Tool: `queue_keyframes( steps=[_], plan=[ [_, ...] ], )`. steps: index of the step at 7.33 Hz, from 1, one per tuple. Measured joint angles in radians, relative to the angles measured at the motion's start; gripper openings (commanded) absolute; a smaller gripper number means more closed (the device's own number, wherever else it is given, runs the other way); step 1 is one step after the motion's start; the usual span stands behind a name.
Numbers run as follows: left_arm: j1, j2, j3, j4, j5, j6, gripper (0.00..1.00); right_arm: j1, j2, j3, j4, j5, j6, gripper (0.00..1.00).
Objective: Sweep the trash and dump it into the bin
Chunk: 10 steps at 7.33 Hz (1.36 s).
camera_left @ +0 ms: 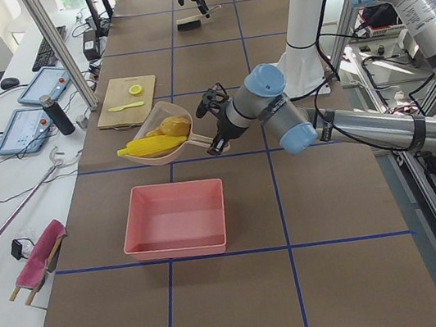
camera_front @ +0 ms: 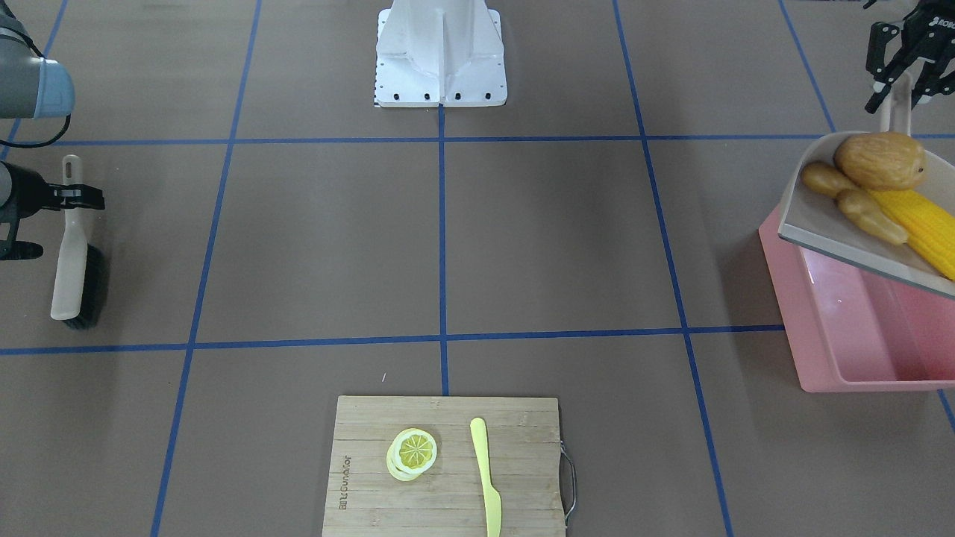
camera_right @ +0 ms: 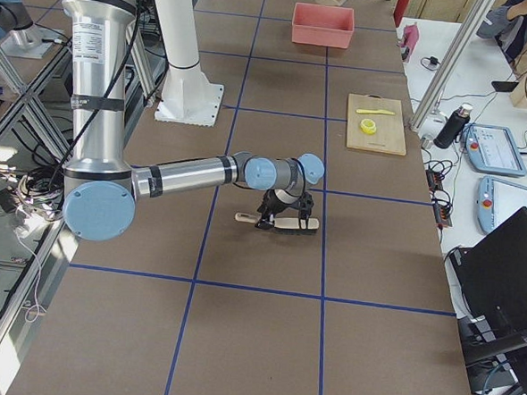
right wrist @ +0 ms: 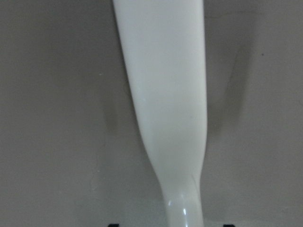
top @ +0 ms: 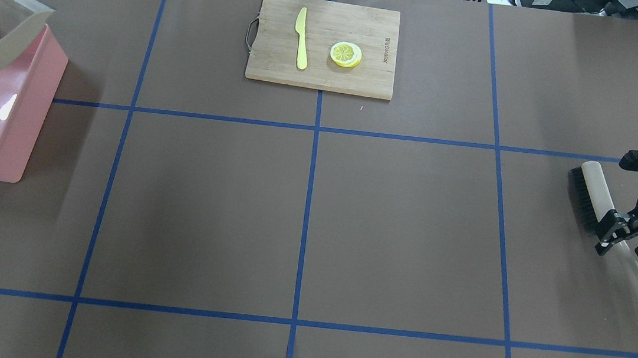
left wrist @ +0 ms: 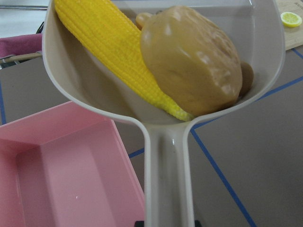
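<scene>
My left gripper (camera_front: 903, 71) is shut on the handle of the beige dustpan (camera_front: 828, 224), held tilted in the air above the far end of the pink bin (camera_front: 843, 335). All the trash lies in the pan: a yellow corn cob (camera_front: 921, 224), a tan potato lump (camera_front: 880, 160) and a knobbly ginger piece (camera_front: 858, 201). The left wrist view shows the corn (left wrist: 113, 52) and potato (left wrist: 189, 61) in the pan, with the bin (left wrist: 61, 179) below. My right gripper (top: 624, 235) stands open astride the handle of the brush (top: 584, 195), which lies on the table.
A wooden cutting board (top: 321, 75) at the table's far middle carries a lemon slice (top: 346, 54) and a yellow-green knife (top: 302, 41). The robot's white base (camera_front: 440, 56) stands at the near middle. Blue tape lines cross the brown table.
</scene>
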Motion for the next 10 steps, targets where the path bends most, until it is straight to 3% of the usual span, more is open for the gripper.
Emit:
queue_keyframes(
  steps=[3,5,7,10],
  plan=[
    [-0.169,0.107,-0.009,0.117,-0.154,0.239,0.00,0.055,0.014,0.014,0.000,-0.003,-0.007,1.00],
    [-0.290,0.130,-0.012,0.286,-0.218,0.446,0.00,0.167,0.036,0.027,-0.001,-0.070,-0.012,1.00],
    [-0.401,0.128,-0.018,0.484,-0.240,0.689,0.00,0.300,0.042,0.022,-0.001,-0.171,-0.071,1.00],
    [-0.520,0.110,-0.011,0.765,-0.251,1.016,0.00,0.491,-0.077,0.045,0.001,-0.182,-0.242,1.00]
  ],
)
